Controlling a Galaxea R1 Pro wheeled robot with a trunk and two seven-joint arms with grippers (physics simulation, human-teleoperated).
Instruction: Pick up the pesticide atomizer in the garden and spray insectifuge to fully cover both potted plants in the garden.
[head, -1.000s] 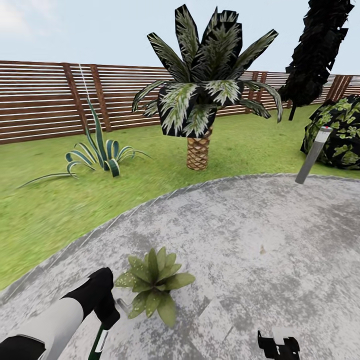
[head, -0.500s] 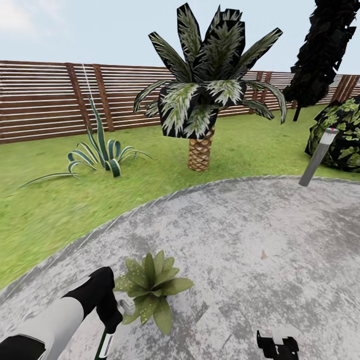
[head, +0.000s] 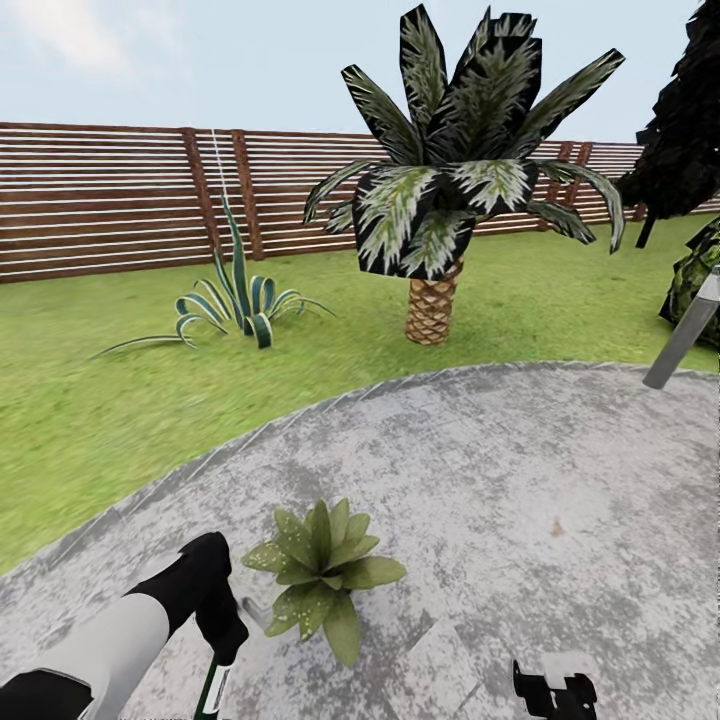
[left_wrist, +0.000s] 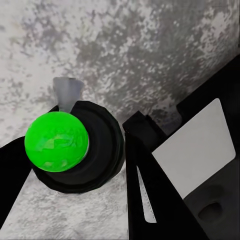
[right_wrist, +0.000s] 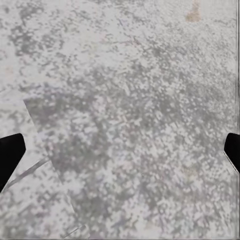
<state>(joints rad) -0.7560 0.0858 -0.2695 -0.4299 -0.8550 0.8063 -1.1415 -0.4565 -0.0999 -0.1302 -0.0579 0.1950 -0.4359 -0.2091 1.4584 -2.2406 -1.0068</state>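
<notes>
Left fingers (left_wrist: 145, 165) clamped on pesticide atomizer (left_wrist: 65, 145) beside potted plant (head: 322, 572); right fingers (right_wrist: 10, 155) apart.

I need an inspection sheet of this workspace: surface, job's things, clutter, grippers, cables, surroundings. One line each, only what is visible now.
Surface: round grey mottled paving, bordered by green lawn.
Job's things: one small potted plant with speckled green leaves on the paving; slim dark green spray bottle with white label in the left gripper, its green end seen in the left wrist view.
Clutter: nothing seen.
Grippers: left shut on the bottle beside the plant; right gripper low over bare paving, jaws apart.
Cables: nothing seen.
Surroundings: brown slat fence, palm tree, striped curling-leaf plant, grey post.
</notes>
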